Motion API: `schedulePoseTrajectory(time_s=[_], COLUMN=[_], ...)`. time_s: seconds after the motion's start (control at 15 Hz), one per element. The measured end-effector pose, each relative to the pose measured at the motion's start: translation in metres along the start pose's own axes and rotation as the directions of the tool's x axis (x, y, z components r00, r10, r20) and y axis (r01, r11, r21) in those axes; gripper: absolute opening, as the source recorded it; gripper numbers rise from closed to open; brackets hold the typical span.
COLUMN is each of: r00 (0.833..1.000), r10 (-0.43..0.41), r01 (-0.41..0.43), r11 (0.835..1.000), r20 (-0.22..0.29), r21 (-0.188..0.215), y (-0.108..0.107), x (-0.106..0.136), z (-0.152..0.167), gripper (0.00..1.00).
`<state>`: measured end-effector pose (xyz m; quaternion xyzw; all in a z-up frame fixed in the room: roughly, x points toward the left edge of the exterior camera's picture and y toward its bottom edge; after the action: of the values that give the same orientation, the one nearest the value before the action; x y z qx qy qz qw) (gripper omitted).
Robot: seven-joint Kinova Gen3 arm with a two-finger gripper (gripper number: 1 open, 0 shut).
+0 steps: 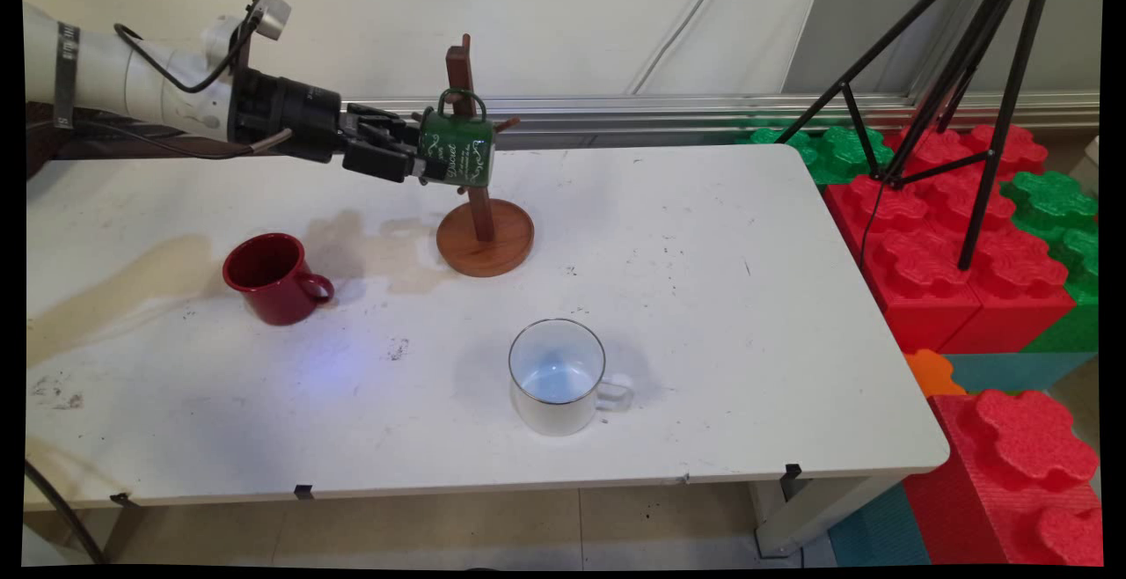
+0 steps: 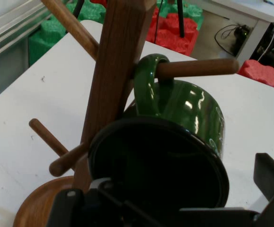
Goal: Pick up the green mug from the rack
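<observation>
Mug (image 2: 184,118) blocks the stand's post (image 1: 479,209) at mid-height in the main view. Hand view, six o'clock: gripper (image 2: 174,208) linkage cut off by the edge, fingertips unseen. White lettering on the mug is too small to read.

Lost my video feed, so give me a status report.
Gripper at green mug's rim, jaws open. Mug's handle hooked over a peg of the wooden mug tree. Red mug and white mug stand apart on table.

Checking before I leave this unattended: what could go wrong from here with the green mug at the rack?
1. The green mug hangs by its handle on one peg of the wooden rack; a sideways pull by the gripper might tip the rack.
2. The red mug sits below the arm's side, and a low retreat could clip it.
</observation>
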<state>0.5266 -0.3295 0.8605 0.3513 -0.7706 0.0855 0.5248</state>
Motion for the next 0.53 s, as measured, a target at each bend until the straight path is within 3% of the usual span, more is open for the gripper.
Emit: schedulePoseTrajectory(time_s=[0.53], r00=[0.999], r10=[-0.033], r01=[0.033], r11=[0.999], r20=[-0.018], r21=[0.006], y=[-0.0008], x=[-0.0059], z=[0.0064], gripper=[1.00])
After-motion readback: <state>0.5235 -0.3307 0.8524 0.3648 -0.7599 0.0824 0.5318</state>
